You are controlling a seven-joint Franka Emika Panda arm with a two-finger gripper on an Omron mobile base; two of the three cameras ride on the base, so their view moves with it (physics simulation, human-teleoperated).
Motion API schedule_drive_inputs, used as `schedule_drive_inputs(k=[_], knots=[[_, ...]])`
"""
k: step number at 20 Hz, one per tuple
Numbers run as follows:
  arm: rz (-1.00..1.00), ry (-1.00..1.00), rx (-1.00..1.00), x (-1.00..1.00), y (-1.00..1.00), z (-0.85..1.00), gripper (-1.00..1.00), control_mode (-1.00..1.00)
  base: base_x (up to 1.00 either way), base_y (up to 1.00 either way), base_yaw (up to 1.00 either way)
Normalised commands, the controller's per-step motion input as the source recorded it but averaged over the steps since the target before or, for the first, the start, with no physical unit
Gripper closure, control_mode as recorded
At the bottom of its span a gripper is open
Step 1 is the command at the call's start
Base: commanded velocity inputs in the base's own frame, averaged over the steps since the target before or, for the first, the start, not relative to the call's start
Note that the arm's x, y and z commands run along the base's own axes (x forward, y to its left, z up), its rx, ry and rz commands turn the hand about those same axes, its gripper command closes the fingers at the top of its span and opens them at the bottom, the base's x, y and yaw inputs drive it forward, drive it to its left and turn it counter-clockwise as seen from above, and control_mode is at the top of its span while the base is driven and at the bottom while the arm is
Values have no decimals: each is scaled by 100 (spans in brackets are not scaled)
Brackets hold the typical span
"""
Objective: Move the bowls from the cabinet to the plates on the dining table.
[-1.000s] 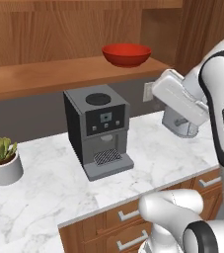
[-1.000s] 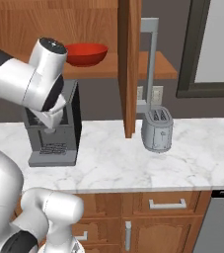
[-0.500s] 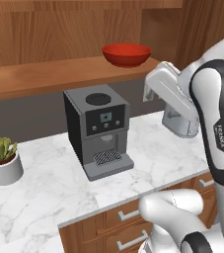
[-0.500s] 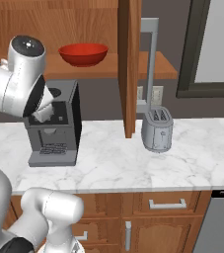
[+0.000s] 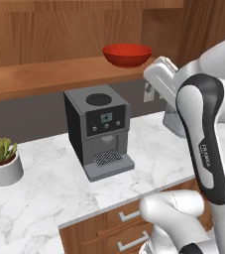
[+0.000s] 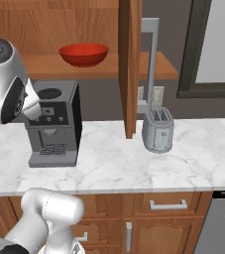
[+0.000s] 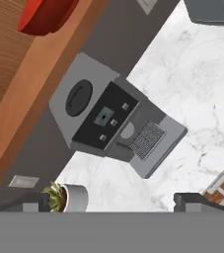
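The gripper (image 7: pixel 106 201) hangs with jaws spread wide and empty, looking down on the coffee machine (image 7: pixel 108 121) and the marble counter (image 7: pixel 192 89). The red bowl (image 7: pixel 44 15) sits on the open cabinet's wooden shelf (image 5: pixel 44 77), above and behind the machine, well apart from the fingers. Reaching it likely means lifting and tipping the hand toward the shelf.

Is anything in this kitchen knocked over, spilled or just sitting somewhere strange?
Nothing stands out. The red bowl sits upright on the cabinet shelf, whose door stands open. On the marble counter the coffee machine, the toaster and the potted plant all stand upright, apart from each other, and no spill shows.
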Motion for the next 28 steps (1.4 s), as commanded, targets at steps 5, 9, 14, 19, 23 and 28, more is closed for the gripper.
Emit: schedule_drive_inputs(k=[5,9,14,19,23,28], knots=[[-24,-3,0,0,0,17,-100,-100,0,0,0],[-21,-2,3,5,0,3,-100,-100,0,0,0],[-15,-1,6,17,-3,1,-100,-100,0,0,0],[-10,3,5,17,-19,10,-100,-100,0,0,0],[-8,3,5,23,-16,19,-100,-100,0,0,0],[-9,3,3,24,-13,13,-100,-100,0,0,0]])
